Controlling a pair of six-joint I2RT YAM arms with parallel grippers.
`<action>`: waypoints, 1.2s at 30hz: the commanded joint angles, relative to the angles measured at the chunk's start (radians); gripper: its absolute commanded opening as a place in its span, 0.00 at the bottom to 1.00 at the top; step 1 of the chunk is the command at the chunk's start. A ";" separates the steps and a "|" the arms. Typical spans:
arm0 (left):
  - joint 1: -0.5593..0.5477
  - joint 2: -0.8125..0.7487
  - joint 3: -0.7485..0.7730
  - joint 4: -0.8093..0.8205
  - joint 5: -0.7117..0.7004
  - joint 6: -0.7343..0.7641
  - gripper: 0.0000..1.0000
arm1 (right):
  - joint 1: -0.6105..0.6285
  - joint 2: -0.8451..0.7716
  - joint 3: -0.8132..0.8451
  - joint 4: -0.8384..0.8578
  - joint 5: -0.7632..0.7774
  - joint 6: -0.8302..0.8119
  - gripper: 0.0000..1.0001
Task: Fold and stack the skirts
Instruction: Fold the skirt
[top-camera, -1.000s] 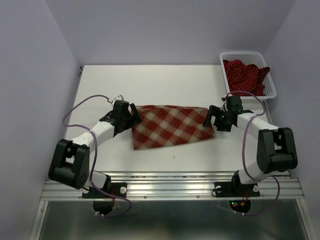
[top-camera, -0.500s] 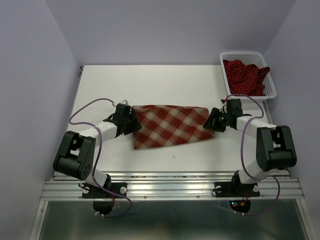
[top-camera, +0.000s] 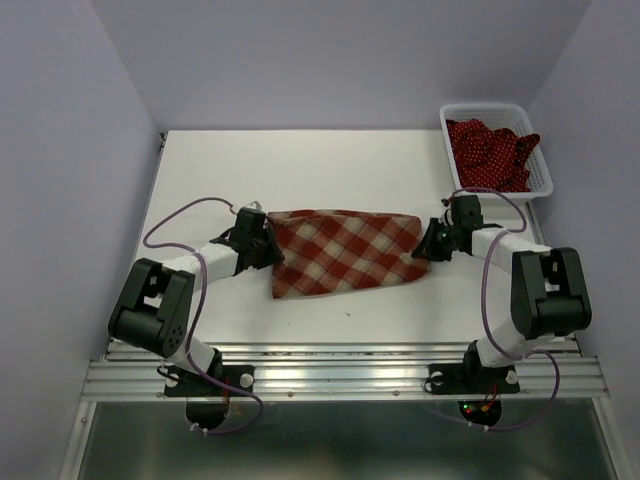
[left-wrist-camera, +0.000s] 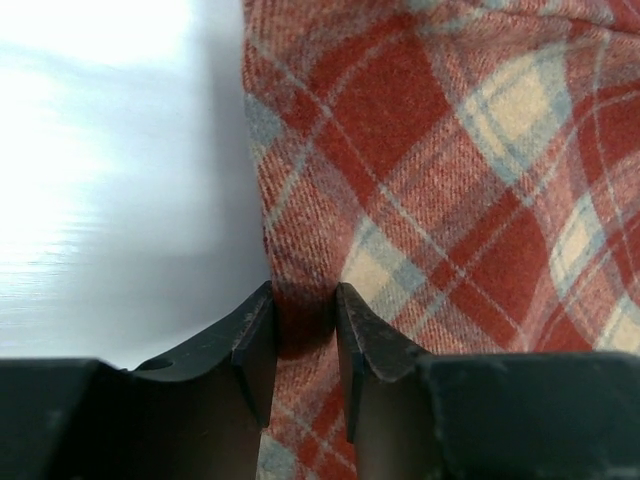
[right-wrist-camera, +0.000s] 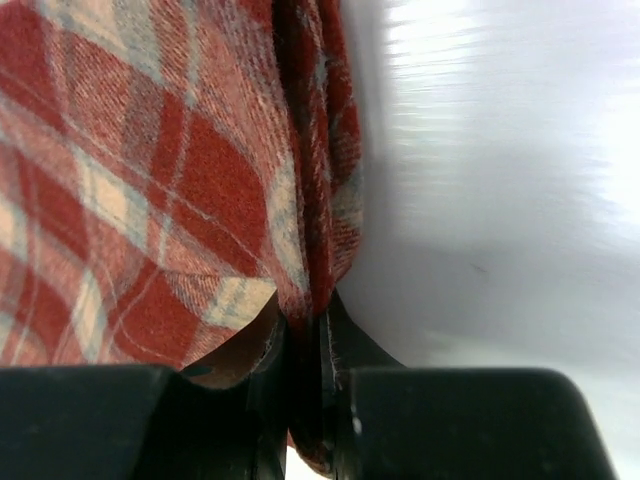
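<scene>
Top view: the plaid skirt (top-camera: 345, 252) lies spread flat near the middle of the bench (top-camera: 300, 170). The left fingers (top-camera: 268, 250) are at its 9 o'clock edge and the right fingers (top-camera: 430, 243) at its 3 o'clock edge. The polka-dot skirts (top-camera: 490, 155) sit heaped in a white basket (top-camera: 497, 108) at the bench's 1 o'clock corner, well apart.

Left wrist view: the left fingers (left-wrist-camera: 255, 340) pinch the skirt's side hem at 6 o'clock, with cloth filling the narrow gap between them.

Right wrist view: the right fingers (right-wrist-camera: 340, 400) are pressed almost together on a bunched, layered edge at 6 o'clock.

The cloth looks light, limp and slightly grippy. It will likely sag between the two holds, so the ends are the places to hold, catching every layer and keeping it taut
</scene>
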 joint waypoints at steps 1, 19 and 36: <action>-0.043 0.016 0.000 0.006 0.021 -0.029 0.37 | 0.005 -0.102 0.126 -0.164 0.185 -0.064 0.01; -0.167 0.129 0.091 0.175 0.045 -0.149 0.30 | 0.254 -0.101 0.557 -0.644 0.538 -0.095 0.01; -0.196 0.165 0.053 0.247 0.056 -0.233 0.22 | 0.619 0.121 0.857 -0.786 0.639 -0.012 0.01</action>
